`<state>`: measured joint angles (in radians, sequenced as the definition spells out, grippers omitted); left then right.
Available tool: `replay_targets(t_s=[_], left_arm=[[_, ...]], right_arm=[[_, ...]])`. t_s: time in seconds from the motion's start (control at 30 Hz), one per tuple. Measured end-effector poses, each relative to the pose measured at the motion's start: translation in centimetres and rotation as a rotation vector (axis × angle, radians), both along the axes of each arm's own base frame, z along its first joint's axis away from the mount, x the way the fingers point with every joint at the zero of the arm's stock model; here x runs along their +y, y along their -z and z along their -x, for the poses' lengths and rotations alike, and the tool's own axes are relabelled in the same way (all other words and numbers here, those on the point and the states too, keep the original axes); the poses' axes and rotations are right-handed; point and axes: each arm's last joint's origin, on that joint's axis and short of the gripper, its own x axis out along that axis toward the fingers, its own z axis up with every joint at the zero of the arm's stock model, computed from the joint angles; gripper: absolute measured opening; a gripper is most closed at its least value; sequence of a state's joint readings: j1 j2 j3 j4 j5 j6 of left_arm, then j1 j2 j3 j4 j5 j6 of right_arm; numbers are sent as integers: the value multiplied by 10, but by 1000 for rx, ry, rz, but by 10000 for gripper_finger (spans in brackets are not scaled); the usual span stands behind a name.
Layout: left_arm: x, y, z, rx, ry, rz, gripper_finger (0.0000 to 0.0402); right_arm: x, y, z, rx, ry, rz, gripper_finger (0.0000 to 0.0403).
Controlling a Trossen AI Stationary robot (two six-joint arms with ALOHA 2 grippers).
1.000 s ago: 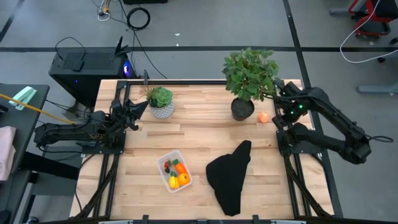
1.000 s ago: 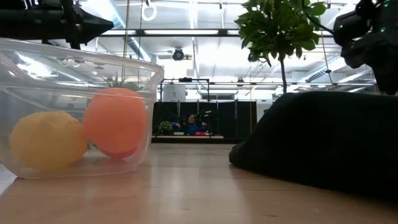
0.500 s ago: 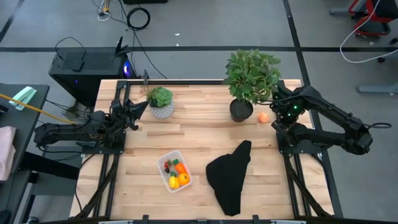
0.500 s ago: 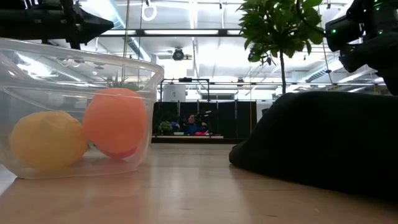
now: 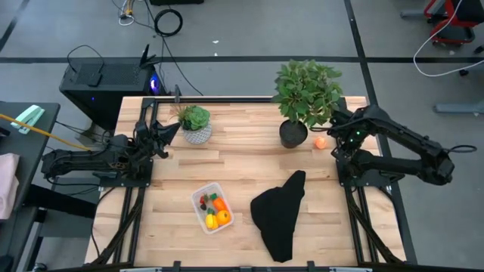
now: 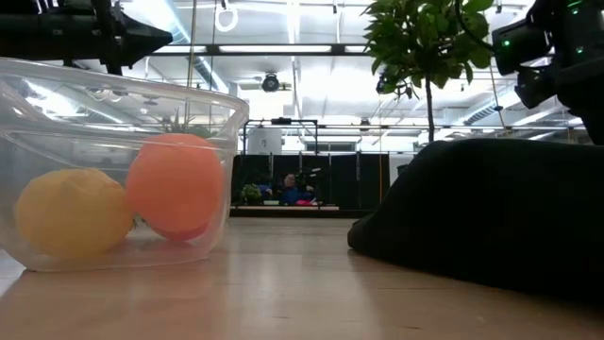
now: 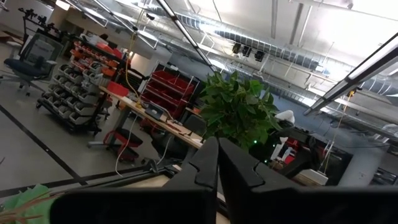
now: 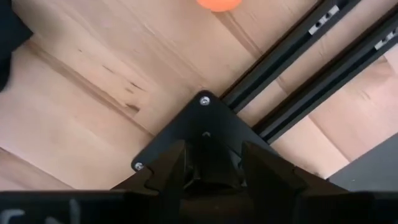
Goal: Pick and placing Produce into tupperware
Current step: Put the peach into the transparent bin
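Observation:
The clear tupperware (image 5: 212, 207) stands on the wooden table near its front and holds several small pieces of produce; the low view shows a yellow piece (image 6: 71, 212) and an orange one (image 6: 176, 184) in it. One peach-orange piece of produce (image 5: 320, 141) lies on the table beside the big plant's pot, and shows in the right wrist view (image 8: 219, 3). My right gripper (image 5: 338, 138) hangs open, pointing down, just right of that piece, over its arm's base plate (image 8: 205, 134). My left gripper (image 7: 217, 165) is shut and empty at the table's left edge (image 5: 174, 127).
A black cloth (image 5: 280, 213) lies crumpled at the front right, next to the tupperware. A large potted plant (image 5: 302, 94) stands at the far right, a small one (image 5: 197, 125) at the far left. Black frame rails (image 8: 311, 74) run along the right edge.
My right arm has swung a little toward the peach-orange piece by the plant pot, and its gripper has rolled; the fingers' gap is as before. In the last half second it has kept nearly still. The produce, tupperware and cloth have not moved.

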<state>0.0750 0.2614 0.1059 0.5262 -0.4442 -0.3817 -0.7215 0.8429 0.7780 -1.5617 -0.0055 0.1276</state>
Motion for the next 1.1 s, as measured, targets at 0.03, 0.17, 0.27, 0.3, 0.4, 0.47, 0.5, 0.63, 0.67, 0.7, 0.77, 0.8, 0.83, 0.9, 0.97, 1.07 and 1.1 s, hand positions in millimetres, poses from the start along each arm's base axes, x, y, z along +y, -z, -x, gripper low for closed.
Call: replay_targets(t_s=[0.03,0.17,0.27,0.3,0.4,0.47,0.5,0.63,0.67,0.7,0.77,0.8,0.83,0.9,0.97,1.07,1.1], left_arm=[[0,0,0,0,0,0,22],[0,0,0,0,0,0,16],[0,0,0,0,0,0,6],[0,0,0,0,0,0,5],[0,0,0,0,0,0,9],[0,0,0,0,0,0,17],[0,0,0,0,0,0,20],[0,0,0,0,0,0,18],[0,0,0,0,0,0,14],[0,0,0,-1,0,1,11],[0,0,0,0,0,0,6],[0,0,0,-1,0,0,5],[0,0,0,-1,0,1,5],[0,0,0,0,0,0,10],[0,0,0,0,0,0,18],[0,0,0,0,0,0,23],[0,0,0,0,0,0,21]], right_arm=[[1,0,-1,1,-16,1,164],[7,0,-6,1,-104,1,164],[12,0,-9,3,-167,2,164],[14,0,-10,5,-186,6,164],[17,0,-14,-4,-221,27,164],[17,0,-18,-16,-205,87,163],[17,0,-21,-34,-195,123,162],[19,-3,-35,-167,-170,252,153],[20,-4,-36,-180,-180,277,151],[22,-4,-37,-174,-191,298,150],[26,-4,-35,-133,-206,349,147],[28,-4,-34,-111,-203,377,145],[29,-4,-33,-97,-195,400,145],[32,-1,-35,-107,-171,429,144],[33,10,-36,-99,-147,417,145],[34,26,-38,-52,-137,388,152],[34,25,-42,-64,-124,393,154]])
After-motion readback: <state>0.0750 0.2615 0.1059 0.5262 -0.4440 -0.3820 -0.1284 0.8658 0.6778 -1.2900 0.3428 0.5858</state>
